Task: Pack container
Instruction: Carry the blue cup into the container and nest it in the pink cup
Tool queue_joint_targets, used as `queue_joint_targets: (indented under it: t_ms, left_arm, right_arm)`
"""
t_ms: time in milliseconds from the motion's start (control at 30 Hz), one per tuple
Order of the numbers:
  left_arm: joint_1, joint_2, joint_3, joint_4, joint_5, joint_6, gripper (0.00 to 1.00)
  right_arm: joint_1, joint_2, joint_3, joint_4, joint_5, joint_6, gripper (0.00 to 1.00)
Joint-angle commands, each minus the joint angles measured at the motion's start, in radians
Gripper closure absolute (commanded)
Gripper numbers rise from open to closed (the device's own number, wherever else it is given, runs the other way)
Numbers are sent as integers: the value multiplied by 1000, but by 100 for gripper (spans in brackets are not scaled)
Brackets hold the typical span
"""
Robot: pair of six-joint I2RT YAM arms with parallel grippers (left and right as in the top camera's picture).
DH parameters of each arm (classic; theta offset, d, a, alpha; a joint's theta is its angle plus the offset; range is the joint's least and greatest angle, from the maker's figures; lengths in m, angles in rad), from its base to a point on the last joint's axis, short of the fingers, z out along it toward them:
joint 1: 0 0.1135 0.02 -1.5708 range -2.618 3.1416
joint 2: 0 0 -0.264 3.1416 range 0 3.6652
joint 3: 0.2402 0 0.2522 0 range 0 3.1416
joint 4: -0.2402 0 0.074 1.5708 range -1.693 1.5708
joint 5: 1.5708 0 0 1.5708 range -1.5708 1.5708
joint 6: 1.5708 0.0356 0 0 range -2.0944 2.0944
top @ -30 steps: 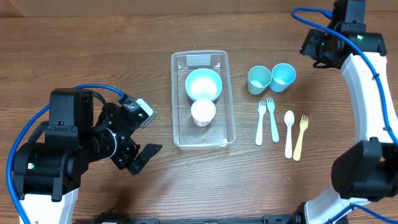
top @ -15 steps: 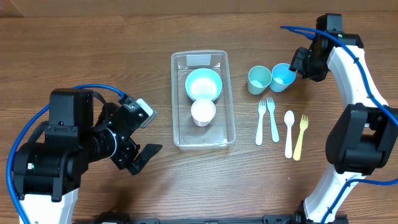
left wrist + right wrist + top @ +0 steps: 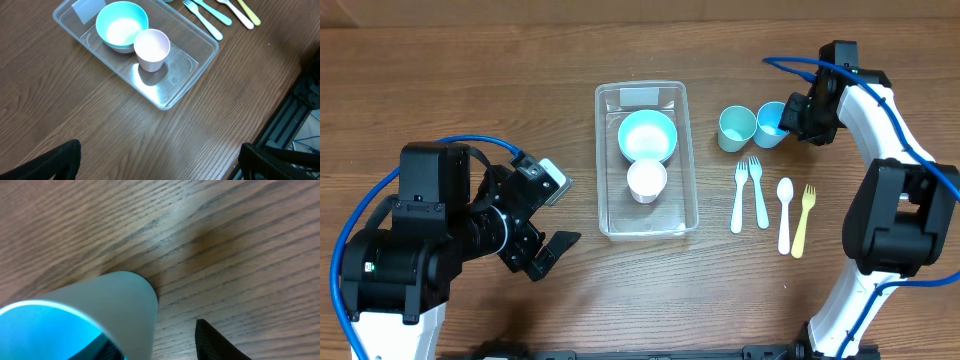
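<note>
Since the right gripper point(image 3: 792, 120) hangs with jaws apart at the rim of the blue cup point(image 3: 770, 124), it should close gently on the wall and lift straight up before crossing over the teal cup point(image 3: 737, 128) to the container point(image 3: 650, 214) mid-table.

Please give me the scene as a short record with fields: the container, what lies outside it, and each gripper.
container: holds teal bowl and white cup
outside, to its right: teal cup, blue cup, two pale forks, spoon, yellow fork
left gripper: open, left of container, holding nothing
right gripper: at the blue cup, grip unclear
</note>
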Motion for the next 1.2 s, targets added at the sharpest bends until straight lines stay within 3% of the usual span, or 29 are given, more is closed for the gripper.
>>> queue_joint_targets:
  t_ms: [0, 100, 233, 433, 533, 667, 900, 1033, 1167]
  left_arm:
    - [1, 0, 10, -1, 8, 22, 0]
    - [1, 0, 10, -1, 8, 22, 0]
    - [1, 0, 10, -1, 8, 22, 0]
    - [1, 0, 10, -1, 8, 22, 0]
    - [1, 0, 10, -1, 8, 22, 0]
    - [1, 0, 10, -1, 8, 21, 0]
    - [1, 0, 10, -1, 8, 22, 0]
    - [1, 0, 10, -1, 8, 22, 0]
    - [1, 0, 10, -1, 8, 22, 0]
  right_arm:
    - [2, 16, -5, 10, -10, -4, 71]
    - [2, 16, -5, 10, -10, -3, 96]
    - [2, 13, 61, -58, -9, -3, 96]
    - [24, -101, 394, -369, -9, -4, 96]
    - [132, -251, 413, -448, -9, -5, 96]
    - [385, -299, 404, -547, -9, -18, 96]
    - [671, -298, 180, -478, -23, 97, 96]
    - [701, -298, 42, -358, 13, 144, 96]
    - [701, -298, 17, -256, 82, 143, 96]
